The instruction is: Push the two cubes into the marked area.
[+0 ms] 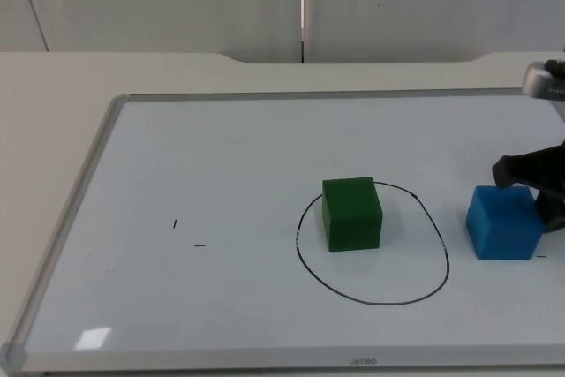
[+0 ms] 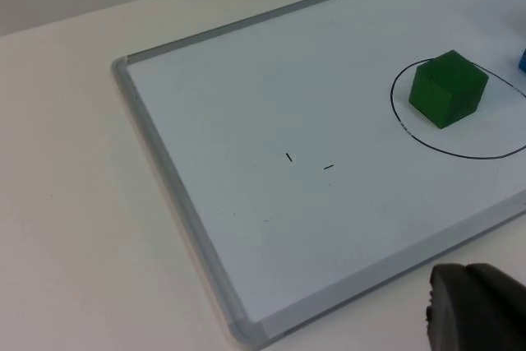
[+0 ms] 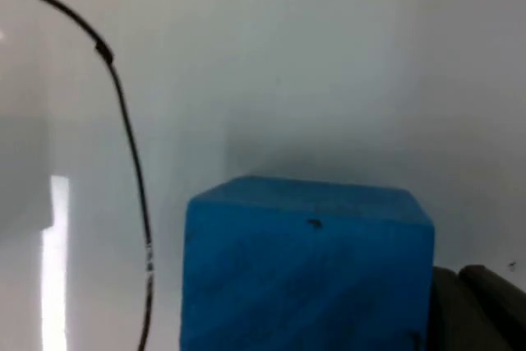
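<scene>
Top view: green cube inside black outline; blue cube outside, touching right gripper, fingers' state unclear

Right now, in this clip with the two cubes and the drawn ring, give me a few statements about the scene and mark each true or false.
1. The green cube sits inside the marked area. True.
2. The blue cube is also inside the ring. False: it lies outside it, on the side nearer the right arm.
3. The right claw is at the blue cube, on its side away from the ring. True.
4. The two cubes touch each other. False: bare whiteboard and the ring's line lie between them.
5. The green cube is stacked on the blue one. False: both rest on the board.
6. The left claw is off the whiteboard's edge, away from both cubes. True; that arm waits.
</scene>
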You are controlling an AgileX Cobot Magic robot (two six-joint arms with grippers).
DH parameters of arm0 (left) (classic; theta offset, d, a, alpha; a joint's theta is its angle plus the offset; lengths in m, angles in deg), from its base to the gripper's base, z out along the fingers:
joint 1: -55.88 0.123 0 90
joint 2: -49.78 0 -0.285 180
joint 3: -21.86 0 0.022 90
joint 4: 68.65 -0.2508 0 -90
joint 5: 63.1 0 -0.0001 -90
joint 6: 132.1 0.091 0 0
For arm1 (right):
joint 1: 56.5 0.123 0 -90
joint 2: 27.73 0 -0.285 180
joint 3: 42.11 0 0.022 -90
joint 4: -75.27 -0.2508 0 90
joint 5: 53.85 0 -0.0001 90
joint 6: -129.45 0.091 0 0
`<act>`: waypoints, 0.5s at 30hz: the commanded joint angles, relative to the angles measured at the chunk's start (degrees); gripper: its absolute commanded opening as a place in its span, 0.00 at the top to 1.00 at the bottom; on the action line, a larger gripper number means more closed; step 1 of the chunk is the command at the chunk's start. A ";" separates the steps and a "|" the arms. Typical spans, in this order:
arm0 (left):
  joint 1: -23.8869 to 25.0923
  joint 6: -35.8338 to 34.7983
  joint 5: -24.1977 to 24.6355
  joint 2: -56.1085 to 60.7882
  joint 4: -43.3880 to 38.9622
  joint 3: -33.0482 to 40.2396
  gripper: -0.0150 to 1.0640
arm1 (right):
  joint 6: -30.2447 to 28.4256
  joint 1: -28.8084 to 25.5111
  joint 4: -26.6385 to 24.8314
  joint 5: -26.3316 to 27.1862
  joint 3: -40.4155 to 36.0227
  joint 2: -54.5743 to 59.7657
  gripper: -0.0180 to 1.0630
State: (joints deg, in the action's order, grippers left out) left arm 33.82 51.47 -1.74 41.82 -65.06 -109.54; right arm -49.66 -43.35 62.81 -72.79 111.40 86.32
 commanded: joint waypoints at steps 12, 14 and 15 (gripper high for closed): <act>0.16 -0.36 0.21 0.16 -0.19 0.28 0.99 | 0.16 2.91 -3.07 -0.01 0.23 0.08 0.96; 0.16 -0.36 0.21 0.16 -0.19 0.28 0.99 | 0.16 3.38 -3.07 0.24 0.23 0.08 0.96; 0.16 -0.36 0.21 0.16 -0.19 0.28 0.99 | 0.01 3.59 -3.07 0.33 0.23 0.08 0.96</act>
State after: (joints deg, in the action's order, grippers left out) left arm 33.82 51.47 -1.74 41.82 -65.06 -109.54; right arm -49.33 -40.25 60.23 -72.99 111.40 86.32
